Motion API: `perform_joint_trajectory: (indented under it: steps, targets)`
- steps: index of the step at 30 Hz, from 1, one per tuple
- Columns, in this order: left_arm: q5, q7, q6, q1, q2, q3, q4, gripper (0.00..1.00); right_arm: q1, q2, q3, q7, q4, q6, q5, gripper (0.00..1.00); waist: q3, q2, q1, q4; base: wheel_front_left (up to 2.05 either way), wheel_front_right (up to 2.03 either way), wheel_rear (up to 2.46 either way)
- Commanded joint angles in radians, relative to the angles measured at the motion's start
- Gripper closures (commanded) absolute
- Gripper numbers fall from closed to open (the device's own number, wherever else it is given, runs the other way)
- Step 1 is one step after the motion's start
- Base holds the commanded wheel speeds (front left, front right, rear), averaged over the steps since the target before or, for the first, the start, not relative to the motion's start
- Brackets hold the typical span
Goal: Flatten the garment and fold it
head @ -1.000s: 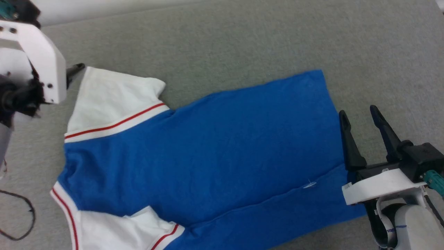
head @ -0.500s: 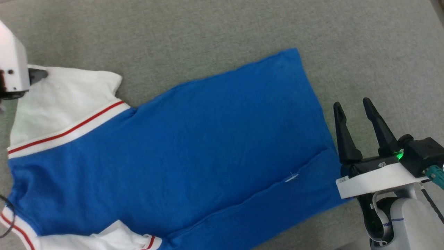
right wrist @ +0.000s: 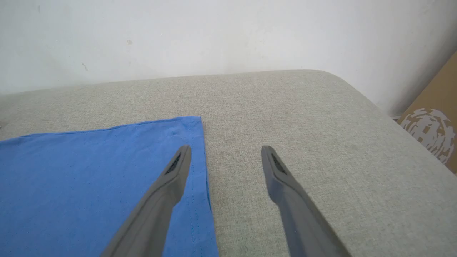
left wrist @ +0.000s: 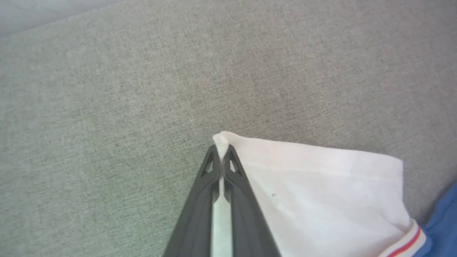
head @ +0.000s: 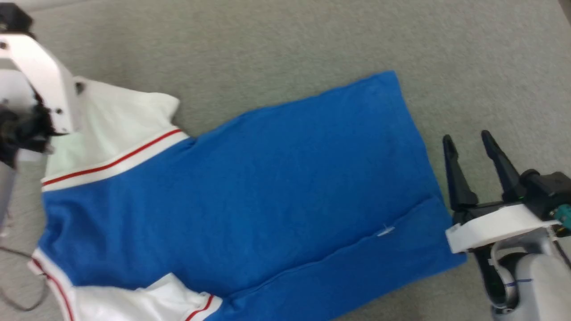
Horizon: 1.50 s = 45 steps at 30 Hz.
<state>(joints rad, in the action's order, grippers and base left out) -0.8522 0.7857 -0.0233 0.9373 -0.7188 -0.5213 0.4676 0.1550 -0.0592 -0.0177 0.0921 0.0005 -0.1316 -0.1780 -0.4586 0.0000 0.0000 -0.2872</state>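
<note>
Garment (head: 250, 187) is spread on the grey fabric surface (head: 290, 40). Blue body is mostly flat, with the hem toward the robot's right and the shoulders toward its left. A long fold line is seen across the near part of the body, with a small white tag (head: 386, 230) on it.

Left gripper (left wrist: 221, 151) is clenched on the outer corner of the far white sleeve (head: 120, 125). In the left wrist view a nub of white cloth is pinched between the fingertips and pokes out past them. The rest of that sleeve is lying on the surface, down to the red-and-white trim (head: 116, 158). The near sleeve (head: 147, 298) is bunched at the frame's bottom edge.

Right gripper (head: 467, 138) is released, jaws spread wide, nothing between them. It is positioned at the hem edge: in the right wrist view one finger is over blue cloth, the other over bare surface. It is not touching the cloth.

A white wall (right wrist: 178, 32) and a cardboard box (right wrist: 432, 117) are seen beyond the surface.
</note>
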Motion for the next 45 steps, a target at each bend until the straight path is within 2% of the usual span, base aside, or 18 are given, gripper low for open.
perform_joint_trajectory:
  steps: [1, 5, 8, 11, 16, 18, 24, 32, 39, 43, 44, 45]
  targets:
    - [0.017, -0.081, 0.024, -0.026, 0.020, 0.002, 0.004, 1.00, 0.000, -0.019, -0.009, -0.030, -0.010, 0.001, 0.008, 0.00, 0.064, 0.0000, 0.0000, 0.066, 0.00, 0.00, 0.00]
    - [0.028, -0.242, 0.056, -0.070, 0.059, 0.011, -0.025, 1.00, 0.001, -0.076, -0.017, -0.130, -0.020, 0.001, -0.023, 0.00, 0.121, 0.0000, 0.0000, 0.132, 0.00, 0.00, 0.00]
    - [0.037, -0.347, 0.053, -0.123, 0.094, 0.014, -0.076, 1.00, 0.008, -0.144, -0.015, -0.233, -0.030, 0.001, -0.067, 0.00, 0.156, 0.0000, 0.0000, 0.185, 0.00, 0.00, 0.00]
    - [0.065, -0.435, 0.027, -0.181, 0.118, 0.007, -0.143, 1.00, 0.026, -0.226, -0.012, -0.361, -0.035, 0.001, -0.108, 0.00, 0.184, 0.0000, 0.0000, 0.235, 0.00, 0.00, 0.00]
    - [0.077, -0.502, -0.034, -0.286, 0.147, 0.001, -0.278, 1.00, 0.088, -0.340, -0.013, -0.575, -0.022, 0.001, -0.235, 0.00, 0.191, 0.0000, 0.0000, 0.317, 0.00, 0.00, 0.00]
    - [0.083, -0.524, -0.055, -0.318, 0.157, -0.002, -0.335, 1.00, 0.117, -0.406, -0.002, -0.649, -0.003, 0.001, -0.249, 0.00, 0.181, 0.0000, 0.0000, 0.349, 0.00, 0.00, 0.00]
    - [0.105, -0.577, -0.102, -0.396, 0.167, -0.008, -0.496, 1.00, 0.235, -0.524, 0.066, -0.822, 0.058, 0.001, -0.286, 0.00, 0.132, 0.0000, 0.0000, 0.424, 0.00, 0.00, 0.00]
    - [0.134, -0.616, -0.128, -0.447, 0.192, -0.040, -0.625, 1.00, 0.355, -0.608, 0.169, -0.929, 0.199, 0.001, -0.254, 0.00, 0.073, 0.0000, 0.0000, 0.496, 0.00, 0.00, 0.00]
    - [0.156, -0.625, -0.121, -0.458, 0.232, -0.098, -0.649, 1.00, 0.377, -0.619, 0.264, -0.934, 0.308, 0.001, -0.265, 0.00, 0.050, 0.0000, 0.0000, 0.533, 0.00, 0.00, 0.00]
    - [0.161, -0.631, -0.123, -0.462, 0.236, -0.106, -0.645, 1.00, 0.368, -0.632, 0.317, -0.931, 0.341, 0.001, -0.278, 0.00, 0.044, 0.0000, 0.0000, 0.541, 0.00, 0.00, 0.00]
    - [0.163, -0.632, -0.125, -0.463, 0.235, -0.106, -0.642, 1.00, 0.365, -0.634, 0.329, -0.932, 0.353, 0.001, -0.289, 0.28, 0.043, 0.0000, 0.0000, 0.543, 0.00, 0.00, 0.00]
    - [0.163, -0.634, -0.126, -0.464, 0.235, -0.106, -0.637, 1.00, 0.364, -0.637, 0.349, -0.924, 0.369, 0.001, -0.307, 1.00, 0.045, 0.0000, 0.0000, 0.543, 0.00, 0.00, 0.00]
